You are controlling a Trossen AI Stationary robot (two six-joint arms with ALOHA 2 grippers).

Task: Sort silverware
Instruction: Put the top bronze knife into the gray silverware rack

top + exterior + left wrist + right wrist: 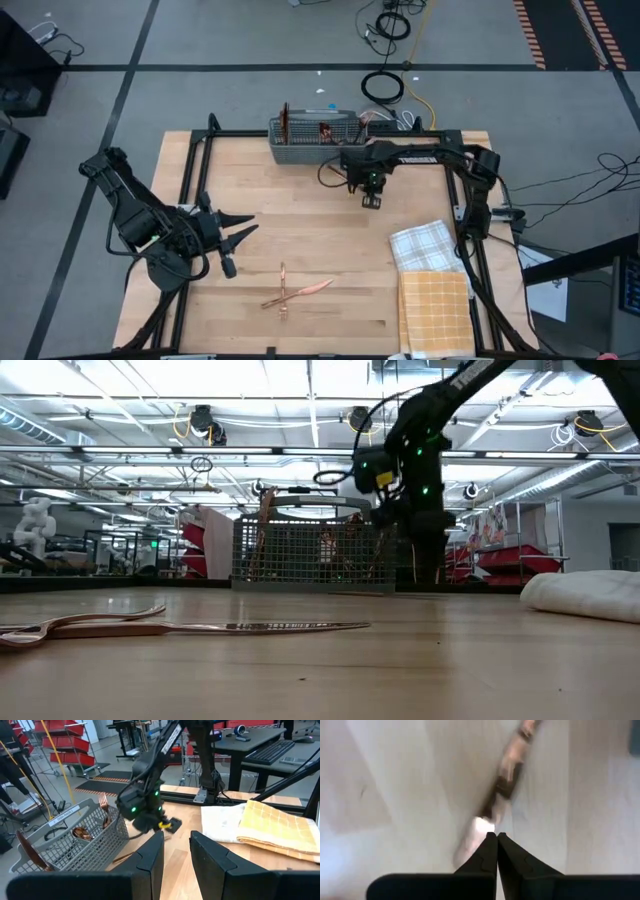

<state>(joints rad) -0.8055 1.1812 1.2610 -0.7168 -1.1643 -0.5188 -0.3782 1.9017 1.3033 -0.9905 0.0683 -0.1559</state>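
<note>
My right gripper (pixel 372 200) points down a little in front of the grey mesh caddy (pixel 312 143), shut and empty above a blurred copper piece of silverware (pixel 512 767). My left gripper (pixel 232 240) waits open above the table's left side with nothing between its fingers (pixel 150 857). Crossed copper pieces (pixel 292 291) lie flat on the wood near the front edge, and the low view shows them too (pixel 170 626). More copper pieces (pixel 104 804) stand upright in the caddy (pixel 75 837). My right gripper holds nothing between its two shut fingertips, coming from above and pointing down. The blurred piece lies slantwise on the wood beyond the fingertips.
A white checked cloth (pixel 420 245) and a folded yellow checked cloth (pixel 435 310) lie at the front right. A black frame rail (pixel 330 133) runs along the far edge behind the caddy. Bare wood (pixel 320 225) lies between the arms.
</note>
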